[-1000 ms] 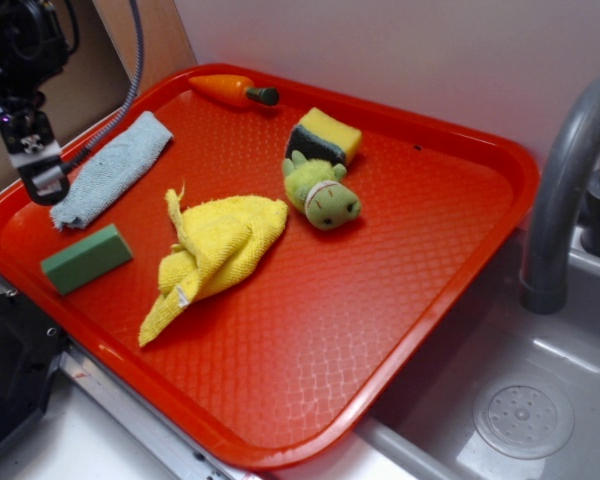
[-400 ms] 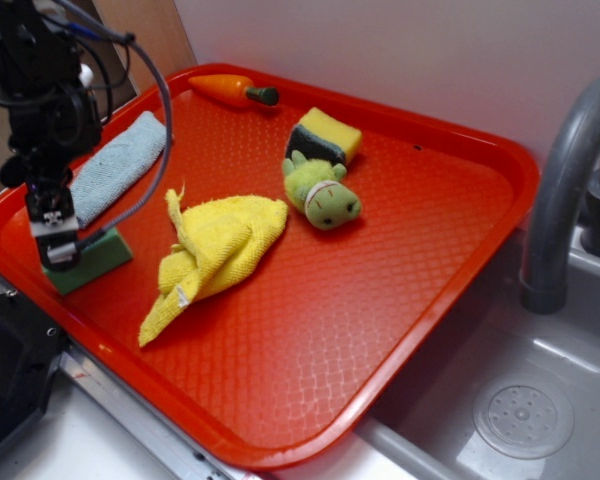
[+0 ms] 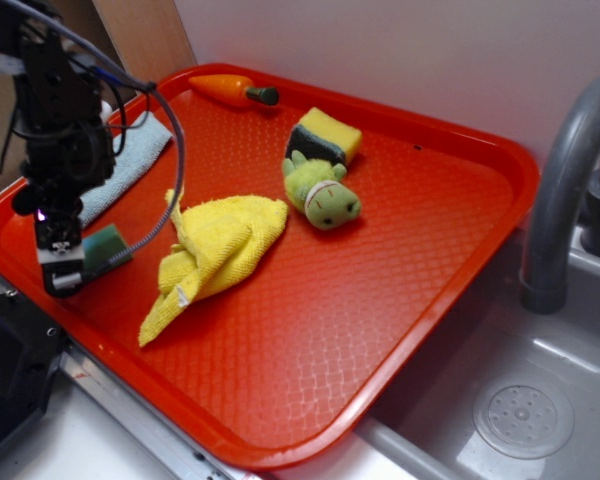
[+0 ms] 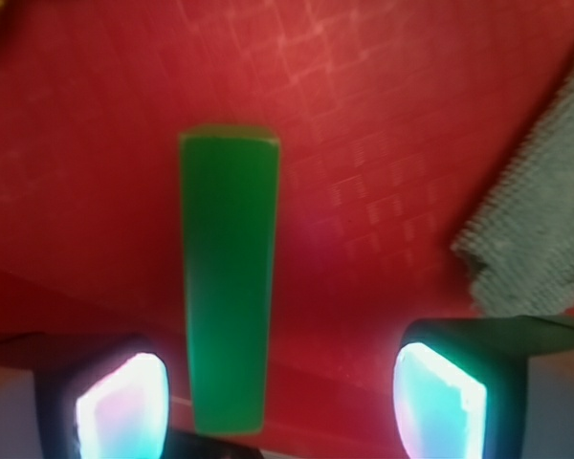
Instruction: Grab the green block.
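Wrist view: plain matte green block [image 4: 227, 287], long, flat-faced; fingers [image 4: 440, 397] apart around it.

black WidowX arm [image 3: 55, 120] reaching straight down, black two-finger gripper [image 4: 282, 397] low, jaws spread wide apart.

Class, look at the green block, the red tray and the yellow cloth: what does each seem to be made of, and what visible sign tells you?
Green block: matte, smooth flat faces, no shine; perhaps painted wood or foam.
Red tray: glossy, probably moulded plastic, with embossed diamond texture.
Yellow cloth: soft terry fabric, fuzzy and crumpled.
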Robot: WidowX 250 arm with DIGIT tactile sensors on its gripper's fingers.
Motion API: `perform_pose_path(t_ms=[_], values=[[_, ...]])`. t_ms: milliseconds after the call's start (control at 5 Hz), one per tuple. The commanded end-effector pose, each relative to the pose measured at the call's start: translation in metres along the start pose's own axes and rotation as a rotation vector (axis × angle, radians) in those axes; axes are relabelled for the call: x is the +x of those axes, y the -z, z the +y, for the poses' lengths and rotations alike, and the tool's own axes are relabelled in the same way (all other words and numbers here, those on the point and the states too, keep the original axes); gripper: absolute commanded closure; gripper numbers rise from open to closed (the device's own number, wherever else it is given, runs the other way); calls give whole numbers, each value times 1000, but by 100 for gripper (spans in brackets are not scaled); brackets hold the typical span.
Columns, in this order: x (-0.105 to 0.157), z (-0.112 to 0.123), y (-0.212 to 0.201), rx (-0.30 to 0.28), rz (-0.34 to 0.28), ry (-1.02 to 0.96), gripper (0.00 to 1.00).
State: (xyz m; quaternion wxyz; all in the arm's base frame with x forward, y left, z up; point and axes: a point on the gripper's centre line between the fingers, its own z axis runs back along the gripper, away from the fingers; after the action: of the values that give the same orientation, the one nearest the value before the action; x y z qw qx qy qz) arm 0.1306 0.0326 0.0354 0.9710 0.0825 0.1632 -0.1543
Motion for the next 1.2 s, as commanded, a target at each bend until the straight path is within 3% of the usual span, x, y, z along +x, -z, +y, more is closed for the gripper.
perform_pose_path(t_ms=[0, 400, 600, 800, 1000], values=[[1, -1, 10, 2, 52, -24, 100], [-1, -4, 10, 7, 46, -23, 100], [-3, 2, -7, -22, 14, -32, 100], [-6, 17, -49, -86, -50, -128, 100], [-12, 35, -100, -133, -153, -236, 100]])
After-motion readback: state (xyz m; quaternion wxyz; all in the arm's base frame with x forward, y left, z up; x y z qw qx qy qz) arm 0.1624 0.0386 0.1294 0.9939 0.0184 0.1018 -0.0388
